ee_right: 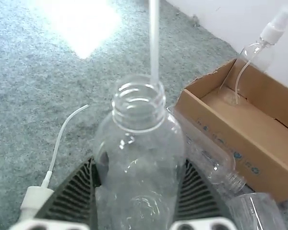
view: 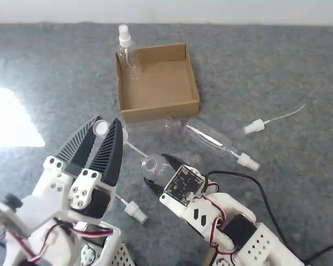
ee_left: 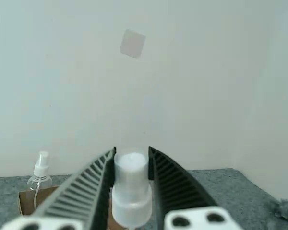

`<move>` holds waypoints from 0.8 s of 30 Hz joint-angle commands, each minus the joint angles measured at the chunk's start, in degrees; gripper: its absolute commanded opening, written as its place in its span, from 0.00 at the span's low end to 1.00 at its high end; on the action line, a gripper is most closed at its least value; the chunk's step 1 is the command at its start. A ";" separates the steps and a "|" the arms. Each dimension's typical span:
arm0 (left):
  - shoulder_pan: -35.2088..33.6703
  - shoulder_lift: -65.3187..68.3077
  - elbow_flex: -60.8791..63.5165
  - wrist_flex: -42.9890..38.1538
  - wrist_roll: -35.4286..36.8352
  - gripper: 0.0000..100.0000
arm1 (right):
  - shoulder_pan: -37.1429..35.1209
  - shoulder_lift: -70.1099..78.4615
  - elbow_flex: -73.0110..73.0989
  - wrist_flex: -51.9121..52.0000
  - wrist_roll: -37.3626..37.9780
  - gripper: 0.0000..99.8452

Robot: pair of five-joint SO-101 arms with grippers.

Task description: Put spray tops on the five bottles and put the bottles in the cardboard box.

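My left gripper (view: 105, 122) is shut on a white spray top (view: 101, 128), seen upright between the fingers in the left wrist view as the spray top (ee_left: 131, 191). Its thin dip tube (ee_right: 154, 43) hangs down to the rim of an open clear bottle (ee_right: 139, 143). My right gripper (view: 156, 169) is shut on that bottle (view: 152, 164) and holds it upright. The cardboard box (view: 155, 105) lies beyond, with a capped bottle (view: 125, 51) standing in its far left corner.
A capped bottle (view: 216, 141) and an open bottle (view: 175, 126) lie just in front of the box. Loose spray tops lie at the right (view: 254, 127) and near the arms (view: 134, 210). Grey carpet-like table around.
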 commanded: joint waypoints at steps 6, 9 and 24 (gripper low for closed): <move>0.18 -0.35 -3.65 -0.09 0.44 0.01 | 0.84 -0.92 -0.18 -2.24 0.79 0.01; 0.18 -0.35 -5.23 0.26 0.44 0.01 | 0.84 -0.92 -0.18 -2.24 0.79 0.01; 0.18 -0.35 -0.92 1.76 0.44 0.01 | 0.92 -0.92 -0.26 -2.24 0.88 0.01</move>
